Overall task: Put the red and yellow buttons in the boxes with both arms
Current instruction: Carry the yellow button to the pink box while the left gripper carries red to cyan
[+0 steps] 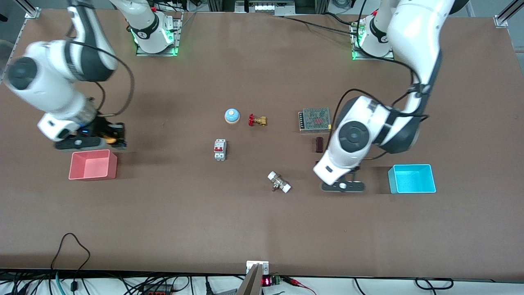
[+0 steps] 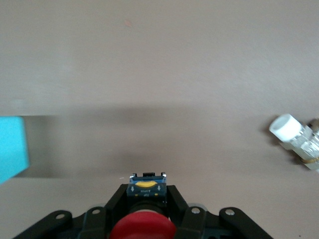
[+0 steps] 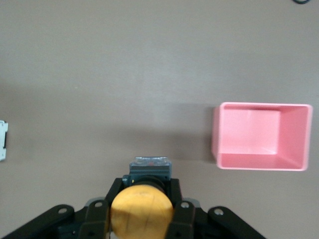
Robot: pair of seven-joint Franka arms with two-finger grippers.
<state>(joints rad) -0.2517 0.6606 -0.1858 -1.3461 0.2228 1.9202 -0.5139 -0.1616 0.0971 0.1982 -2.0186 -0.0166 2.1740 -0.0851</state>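
At the left of the front view, the right gripper (image 1: pixel 107 140) pinches the yellow button (image 3: pixel 142 211) just above the pink box (image 1: pixel 93 164). At the right of that view, the left gripper (image 2: pixel 145 199) pinches the red button (image 2: pixel 143 230) over bare table, beside the cyan box (image 1: pixel 412 179).

- No wording can be made out anywhere.
- The red button's (image 2: pixel 143 230) yellow label (image 2: pixel 145 186) carries print too small to read.
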